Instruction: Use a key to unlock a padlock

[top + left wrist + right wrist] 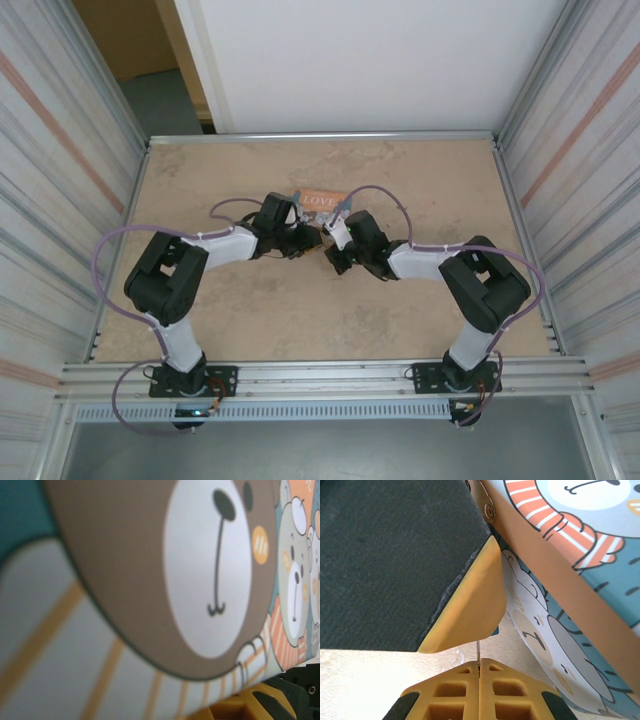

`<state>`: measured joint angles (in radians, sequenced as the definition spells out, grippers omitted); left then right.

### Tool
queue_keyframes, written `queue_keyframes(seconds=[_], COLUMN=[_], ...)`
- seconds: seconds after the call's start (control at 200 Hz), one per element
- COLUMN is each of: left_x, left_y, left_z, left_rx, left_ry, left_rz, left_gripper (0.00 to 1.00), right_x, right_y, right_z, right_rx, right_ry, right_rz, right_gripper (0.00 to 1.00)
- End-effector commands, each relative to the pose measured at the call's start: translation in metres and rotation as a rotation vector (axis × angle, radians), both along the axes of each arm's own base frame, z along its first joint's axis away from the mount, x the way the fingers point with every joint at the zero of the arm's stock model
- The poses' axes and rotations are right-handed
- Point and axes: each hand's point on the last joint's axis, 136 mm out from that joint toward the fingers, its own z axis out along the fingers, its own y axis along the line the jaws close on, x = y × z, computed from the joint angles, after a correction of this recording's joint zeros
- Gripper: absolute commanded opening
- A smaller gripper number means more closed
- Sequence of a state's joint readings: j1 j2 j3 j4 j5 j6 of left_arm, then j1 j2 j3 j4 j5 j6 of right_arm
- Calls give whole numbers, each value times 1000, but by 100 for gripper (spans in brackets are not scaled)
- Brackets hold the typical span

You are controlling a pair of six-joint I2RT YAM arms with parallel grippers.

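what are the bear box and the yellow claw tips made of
Bear box: likely printed cardboard with a matte finish; a plain brown band edges the print. Right claw tips: probably moulded yellow plastic, matte, with open ribbed cells.

Orange-and-teal cartoon bear box [322,200] lettered LOVE, resting mid-table, mottled beige tabletop [400,320], striped curtain side walls [50,160], white back panel [370,60]

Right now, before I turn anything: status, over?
Right pincer shut on thin metal sliver, likely key. Left pincer state unclear. Cartoon box close beside both.
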<state>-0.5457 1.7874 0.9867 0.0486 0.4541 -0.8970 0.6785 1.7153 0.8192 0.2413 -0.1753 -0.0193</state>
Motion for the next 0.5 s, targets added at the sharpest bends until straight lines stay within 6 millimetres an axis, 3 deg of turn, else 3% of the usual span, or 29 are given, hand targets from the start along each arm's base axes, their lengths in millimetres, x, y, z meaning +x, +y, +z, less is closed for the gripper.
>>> queue_keyframes(seconds=[0.0, 0.491], left_x=[1, 1], left_y=[-10, -13], left_z=[32, 36], left_rx=[-65, -74], left_ry=[-40, -45], left_rz=[-17, -23], left_gripper=[18, 18], right_x=[11, 12], right_y=[-2, 4], right_z=[1, 6], right_rx=[-7, 32], right_ry=[-34, -37], right_rz=[-23, -13], right_gripper=[0, 0])
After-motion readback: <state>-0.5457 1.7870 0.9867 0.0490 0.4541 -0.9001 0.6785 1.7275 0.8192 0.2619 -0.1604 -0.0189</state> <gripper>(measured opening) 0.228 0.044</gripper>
